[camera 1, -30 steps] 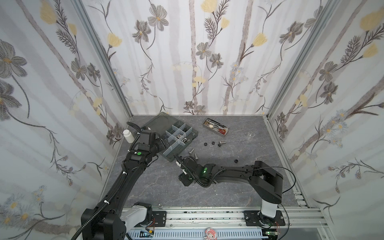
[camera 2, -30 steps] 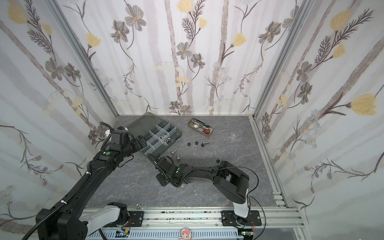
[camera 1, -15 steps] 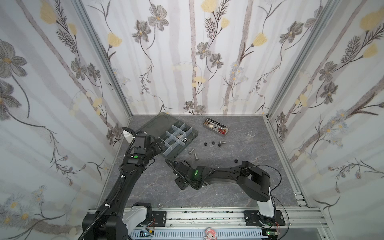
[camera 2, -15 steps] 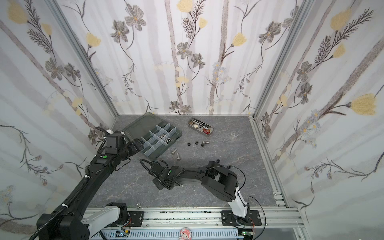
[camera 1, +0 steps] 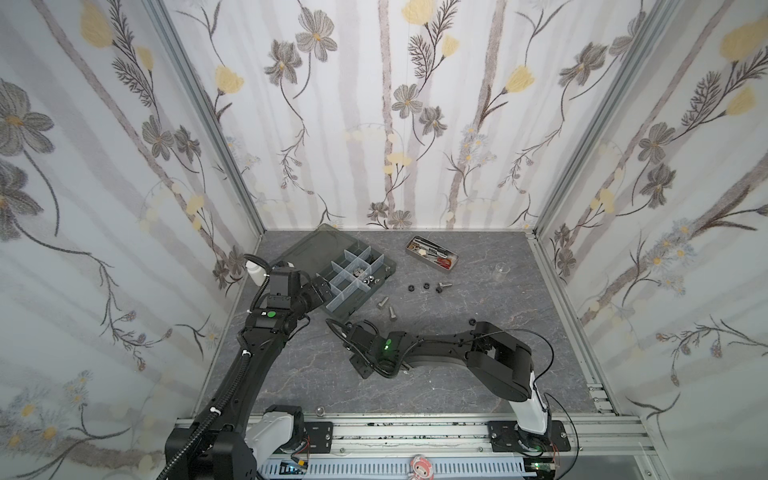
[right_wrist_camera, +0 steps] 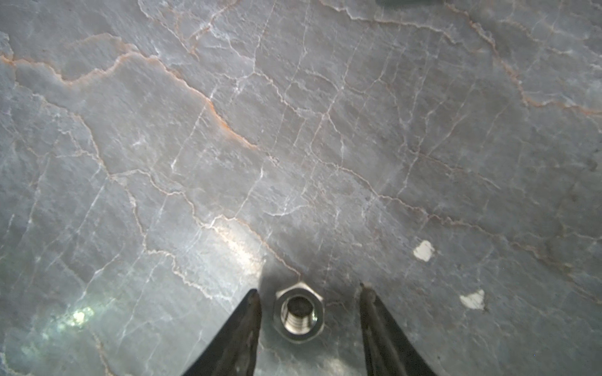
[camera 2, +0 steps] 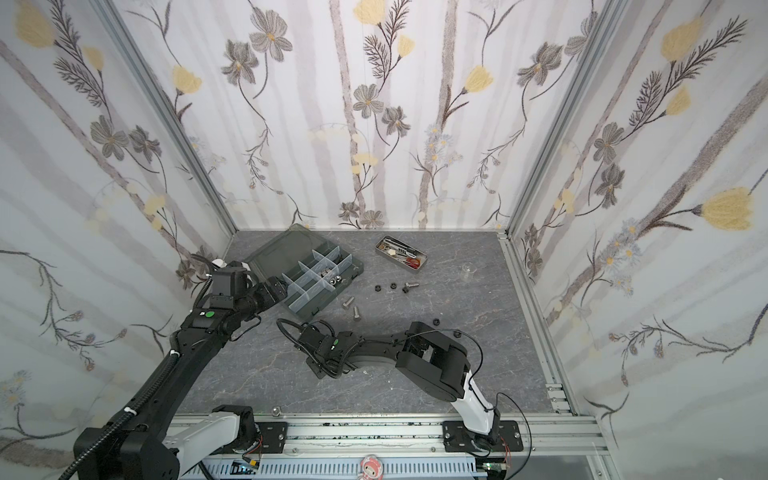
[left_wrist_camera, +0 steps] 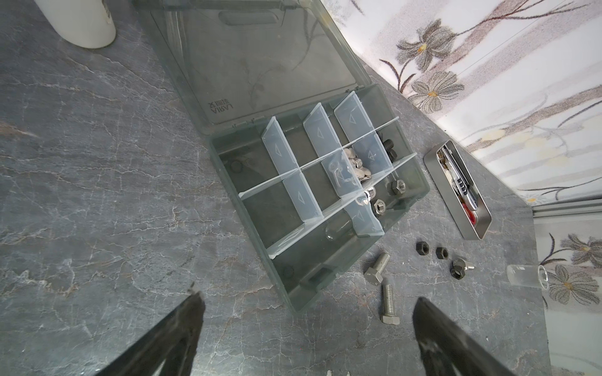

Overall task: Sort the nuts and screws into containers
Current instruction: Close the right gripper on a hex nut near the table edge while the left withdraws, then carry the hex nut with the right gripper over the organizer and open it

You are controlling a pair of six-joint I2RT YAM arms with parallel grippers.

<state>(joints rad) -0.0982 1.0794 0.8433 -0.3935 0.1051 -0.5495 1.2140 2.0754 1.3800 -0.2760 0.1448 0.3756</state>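
A grey marble-veined tabletop (camera 1: pixel 457 386) lies between white walls papered with grey and yellow flowers (camera 1: pixel 374 124); far and right of centre sits a small rectangular silver metal tin (left_wrist_camera: pixel 452 198) holding a red-handled tool (left_wrist_camera: pixel 470 213); a small clear glass cup (camera 1: pixel 502 272) is farther right; a white plastic bottle (camera 1: pixel 253 272) is by the left wall; an aluminium rail (camera 1: pixel 415 432) runs along the near edge.

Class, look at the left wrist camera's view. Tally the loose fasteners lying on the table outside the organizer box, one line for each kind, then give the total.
Silver bolts: 3
Black nuts: 3
Total: 6
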